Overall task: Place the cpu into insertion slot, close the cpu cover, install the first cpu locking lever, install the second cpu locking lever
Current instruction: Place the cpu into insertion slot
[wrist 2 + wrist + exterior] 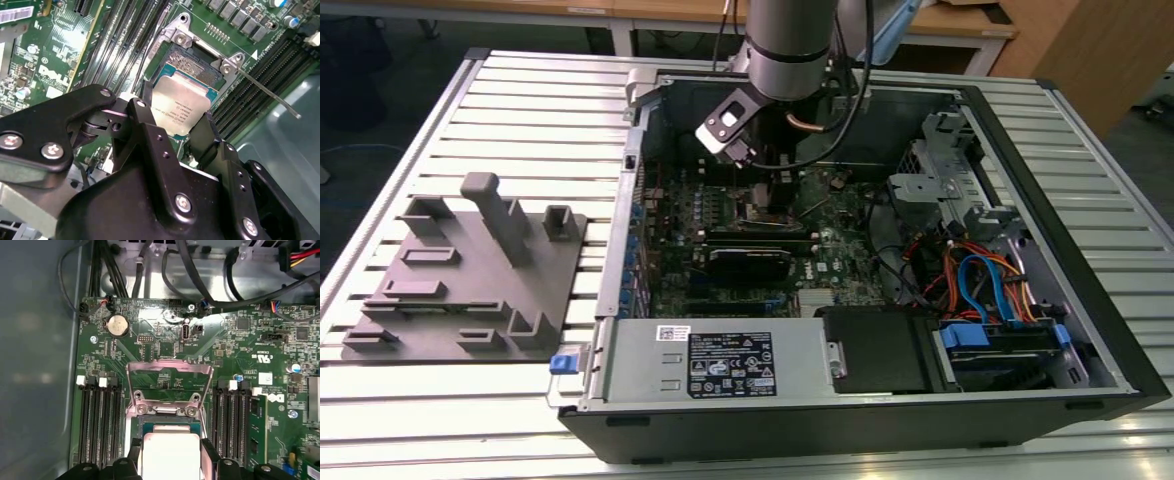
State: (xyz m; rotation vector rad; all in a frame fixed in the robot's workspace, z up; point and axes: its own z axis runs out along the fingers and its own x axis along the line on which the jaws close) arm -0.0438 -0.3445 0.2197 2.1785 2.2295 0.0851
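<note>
The black linkage of the gripper (177, 111) sits nearest in the second wrist view, and its bolted arms hide the near stretch of the green board (240, 350). Its fingers (206, 136) are drawn in narrow and press on two opposite edges of the chip (180, 102), whose dull silver top faces up between them. The chip hangs over the near part of the socket (192, 62), and the socket's field of contacts shows just beyond it. Whether the chip already touches the socket cannot be told.

Behind the socket in the first wrist view, the cover (167, 365) stands swung open on its hinge, and the board shows through its square window. A thin metal lever (270, 95) runs slantwise out from one socket corner, across the long black memory slots (97, 425) that flank the socket on both sides. Farther on lie a round coin battery (118, 326) and a bundle of dark cables (200, 280) against the metal wall.

In the exterior view, the open computer case (854, 425) lies on a slatted table (494, 100). The case holds a grey labelled power box (720, 365) along its near edge, blue and orange wires (987, 285) toward the exterior view's right, and the board in the middle. The arm (787, 40) reaches down into the case from the far side. A grey moulded tray (467, 275) rests on the table at the exterior view's left, apart from the case.
</note>
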